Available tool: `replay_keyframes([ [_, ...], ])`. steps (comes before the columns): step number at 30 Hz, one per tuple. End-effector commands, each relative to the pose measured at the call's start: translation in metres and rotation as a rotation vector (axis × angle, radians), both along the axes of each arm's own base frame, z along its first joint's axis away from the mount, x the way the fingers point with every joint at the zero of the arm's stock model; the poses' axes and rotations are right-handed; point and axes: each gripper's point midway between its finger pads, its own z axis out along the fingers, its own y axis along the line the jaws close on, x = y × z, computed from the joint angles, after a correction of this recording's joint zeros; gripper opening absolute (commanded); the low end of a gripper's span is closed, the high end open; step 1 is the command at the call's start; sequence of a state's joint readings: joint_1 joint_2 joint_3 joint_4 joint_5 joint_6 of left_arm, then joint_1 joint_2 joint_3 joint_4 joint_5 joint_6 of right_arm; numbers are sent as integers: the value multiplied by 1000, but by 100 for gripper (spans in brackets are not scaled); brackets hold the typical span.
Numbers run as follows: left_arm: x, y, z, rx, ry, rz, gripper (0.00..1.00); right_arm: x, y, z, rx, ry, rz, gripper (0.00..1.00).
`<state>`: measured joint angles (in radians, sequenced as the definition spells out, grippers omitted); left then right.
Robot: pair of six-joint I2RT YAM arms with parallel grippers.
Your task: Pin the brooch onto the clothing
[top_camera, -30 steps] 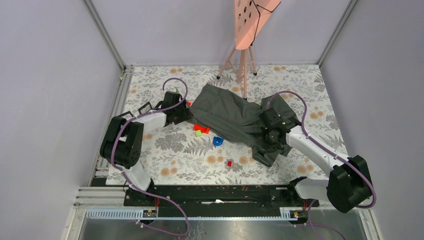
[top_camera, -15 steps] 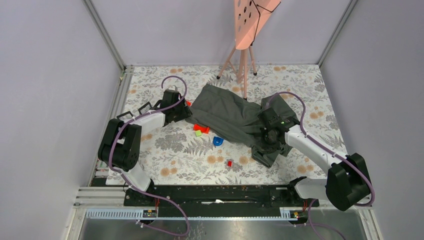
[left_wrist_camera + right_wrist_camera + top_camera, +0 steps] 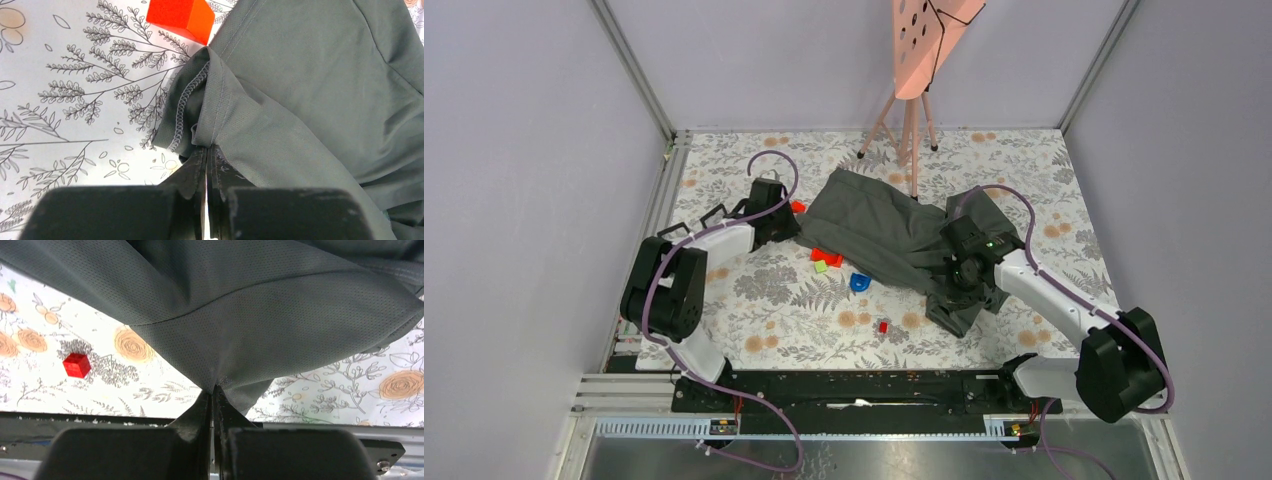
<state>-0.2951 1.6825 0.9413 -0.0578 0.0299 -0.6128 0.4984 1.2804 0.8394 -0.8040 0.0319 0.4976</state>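
The shirt [image 3: 879, 230] lies in the middle of the top view, a little to the right. It is bunched up, with folds running from upper left to lower right. It rests on the table [image 3: 764, 310].

My left gripper [image 3: 206, 152] is pinched tight on the shirt's hem at its left corner. In the left wrist view a little fold of cloth with white stitching sits right between the fingers. My right gripper [image 3: 214, 390] is also closed tight on the cloth, at the lower right end of the shirt. The cloth there hangs up off the table like a small tent.

I think the step now is to spread the shirt flat, so there is a smooth spot for the pin. To do it well, I would pull the two ends apart slowly and stay low. I would stop when the folds go flat. If I tug hard, the thin cloth may slip out.

Just beside the left corner is a red block [image 3: 181, 17], touching the shirt's edge or very near it. Below the shirt in the top view lie a red bit [image 3: 827, 257], a green bit [image 3: 821, 266] and a blue bit [image 3: 859, 282]. A small red cube [image 3: 76, 365] lies farther down. I cannot tell which is the brooch. I should not sweep the shirt over them.
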Motion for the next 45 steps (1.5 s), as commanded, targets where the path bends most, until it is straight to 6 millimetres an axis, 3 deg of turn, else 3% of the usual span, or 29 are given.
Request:
replay_keyframes([
  [1, 4, -2, 55, -51, -125, -2, 0, -22, 4, 28, 57, 35, 43, 0],
  [6, -34, 3, 86, -90, -142, -20, 0, -66, -3, 46, 113, 119, 49, 0],
  [13, -101, 8, 94, -180, -86, -23, 0, -130, 21, 53, 325, 338, 124, 0],
  [18, -142, 15, 91, -215, -38, -9, 0, -165, 8, 35, 258, 472, 166, 0],
  [23, -174, 29, 76, -175, 28, 14, 0, -173, 6, 14, 226, 511, 154, 0],
  [24, -177, 32, 75, -165, 33, 22, 0, -172, 8, 12, 234, 508, 154, 3],
  [25, -183, 35, 73, -154, 43, 27, 2, -168, 11, 12, 237, 499, 151, 15],
  [27, -188, 38, 74, -144, 46, 26, 21, -160, 14, 16, 237, 464, 153, 22],
  [32, -183, 51, 101, -79, -45, 35, 64, -118, 20, 28, 201, 270, 107, 69],
  [35, -169, 48, 119, -68, -104, 7, 70, -92, 23, 27, 172, 183, 81, 82],
  [40, -136, 10, 139, -123, -187, -123, 72, -32, 27, 12, 181, 68, -42, 90],
  [45, -132, -75, 141, -168, -258, -402, 73, 42, 14, 6, 187, -100, -197, 93],
])
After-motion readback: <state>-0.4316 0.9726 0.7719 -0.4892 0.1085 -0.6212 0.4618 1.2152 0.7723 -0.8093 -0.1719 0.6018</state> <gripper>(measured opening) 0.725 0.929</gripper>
